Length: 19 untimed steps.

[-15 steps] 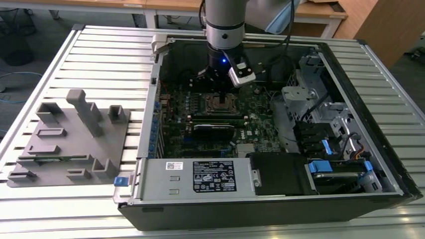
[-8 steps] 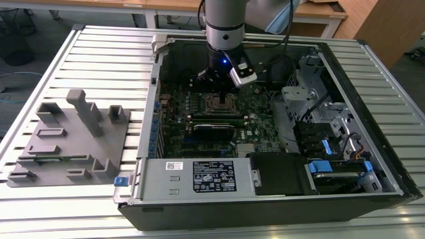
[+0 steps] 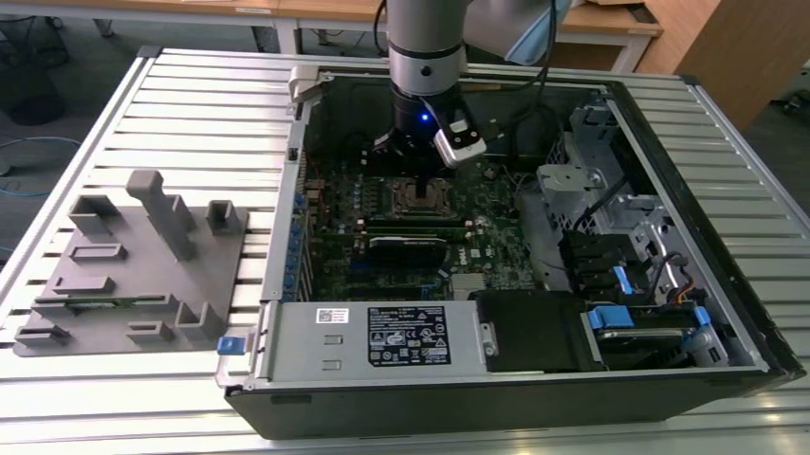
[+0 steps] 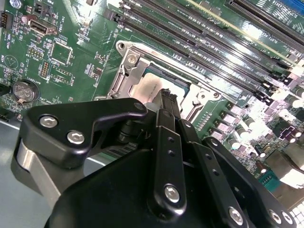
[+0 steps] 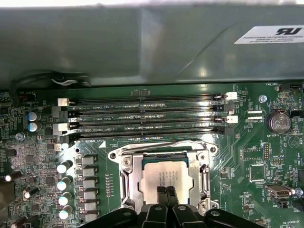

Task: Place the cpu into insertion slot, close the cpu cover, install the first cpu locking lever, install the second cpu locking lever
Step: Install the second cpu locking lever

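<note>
The flat square cpu (image 5: 165, 176) with its dull silver-grey metal top is lying in the insertion slot (image 5: 131, 186), the square socket with a silvery rim on the green motherboard (image 5: 259, 142). In the second wrist view the same chip (image 4: 148, 89) is showing just beyond the tips of the black gripper (image 4: 169, 96). The thin silvery cpu cover (image 5: 164, 151) is framing the chip on the socket in the first wrist view; whether it is fully pressed down cannot be told.

The gripper (image 5: 166, 190) is hanging directly over the chip with its two slim black fingertips (image 5: 161, 194) pressed together, nothing between them, their ends at or just above the metal top; whether they are touching it is unclear.

Just beside the socket, four long narrow black memory slots (image 5: 147, 116) are running parallel to one another, and a row of small silver-topped capacitors (image 5: 64, 183) is standing along another side of it. A round coin battery (image 5: 277, 121) is sitting on the board, well apart from the socket.

In the exterior view the grey robot arm (image 3: 424, 47) is reaching down into the open black computer case (image 3: 506, 398), which is lying on a ribbed metal table (image 3: 190, 114). On the exterior view's left, a grey moulded fixture tray (image 3: 133, 275) is resting on the table beside the case.
</note>
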Tool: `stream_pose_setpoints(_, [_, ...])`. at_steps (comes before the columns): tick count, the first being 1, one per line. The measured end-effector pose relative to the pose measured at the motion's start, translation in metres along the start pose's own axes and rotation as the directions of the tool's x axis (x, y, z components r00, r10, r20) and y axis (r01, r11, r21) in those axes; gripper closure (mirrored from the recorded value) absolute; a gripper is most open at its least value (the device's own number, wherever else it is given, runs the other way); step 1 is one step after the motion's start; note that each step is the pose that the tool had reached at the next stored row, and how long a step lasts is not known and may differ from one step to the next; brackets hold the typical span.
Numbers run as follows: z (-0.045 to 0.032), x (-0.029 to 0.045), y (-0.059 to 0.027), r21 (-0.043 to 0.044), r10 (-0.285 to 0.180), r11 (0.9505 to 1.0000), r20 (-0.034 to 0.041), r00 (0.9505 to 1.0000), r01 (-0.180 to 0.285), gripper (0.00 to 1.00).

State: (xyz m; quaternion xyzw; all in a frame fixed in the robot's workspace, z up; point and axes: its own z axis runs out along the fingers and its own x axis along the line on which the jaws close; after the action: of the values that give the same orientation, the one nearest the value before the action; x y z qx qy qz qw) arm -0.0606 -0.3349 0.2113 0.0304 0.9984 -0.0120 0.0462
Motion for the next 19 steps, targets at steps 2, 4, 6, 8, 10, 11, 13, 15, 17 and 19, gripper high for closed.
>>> stream_pose_setpoints(2, [0.0000,0.0000,0.0000,0.0000,0.000,1.0000,0.0000,1.0000,0.000,0.89])
stream_pose_setpoints(4, [-0.0001,0.0001,0.0000,-0.0001,0.000,1.0000,0.0001,1.0000,0.000,0.89])
stream_pose_setpoints(6, [-0.0009,0.0000,-0.0001,0.0002,0.000,1.0000,-0.0001,1.0000,0.000,0.89])
stream_pose_setpoints(8, [-0.0019,-0.0001,-0.0001,0.0000,0.000,1.0000,0.0000,1.0000,0.000,0.89])
stream_pose_setpoints(10, [-0.0033,-0.0002,-0.0001,0.0000,0.000,1.0000,0.0000,1.0000,0.000,0.89])
stream_pose_setpoints(11, [-0.0040,-0.0003,-0.0001,0.0000,0.000,1.0000,0.0000,1.0000,0.000,0.89])
stream_pose_setpoints(13, [-0.0054,-0.0004,-0.0001,0.0000,0.000,1.0000,0.0000,1.0000,0.000,0.89])
stream_pose_setpoints(15, [-0.0067,-0.0006,-0.0002,0.0001,0.000,1.0000,0.0000,1.0000,0.000,0.89])
stream_pose_setpoints(17, [-0.0069,-0.0006,-0.0001,-0.0002,0.000,1.0000,0.0001,1.0000,0.000,0.89])
stream_pose_setpoints(19, [-0.0070,-0.0006,-0.0002,0.0000,0.000,1.0000,0.0000,1.0000,0.000,0.89])
